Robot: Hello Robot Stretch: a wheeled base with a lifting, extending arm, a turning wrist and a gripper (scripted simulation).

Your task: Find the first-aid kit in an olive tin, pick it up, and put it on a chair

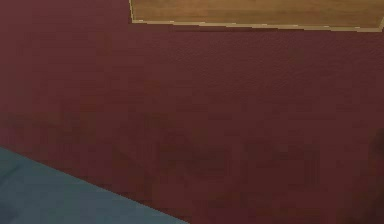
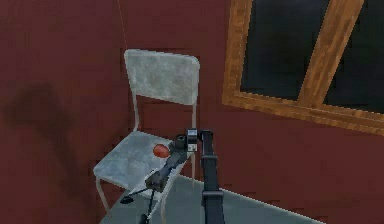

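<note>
In the arm side view a worn white chair (image 2: 160,78) with thin metal legs stands against a dark red wall. A small red blob (image 2: 158,151) lies on its seat (image 2: 122,158). My arm (image 2: 211,185) rises from the bottom edge, with its two white marker squares (image 2: 190,141) over the seat's right part. My gripper (image 2: 156,181) reaches down and left from them, across the seat's front edge. I cannot tell whether it holds anything. No shape here reads as an olive tin.
A wood-framed dark window (image 2: 300,50) sits in the red wall right of the chair. Blue-grey floor (image 2: 255,210) runs beneath. In the forward view a dark red wall (image 1: 200,110) stands close ahead, with a wooden frame (image 1: 250,12) at the top and blue-grey floor (image 1: 40,195) at the bottom left.
</note>
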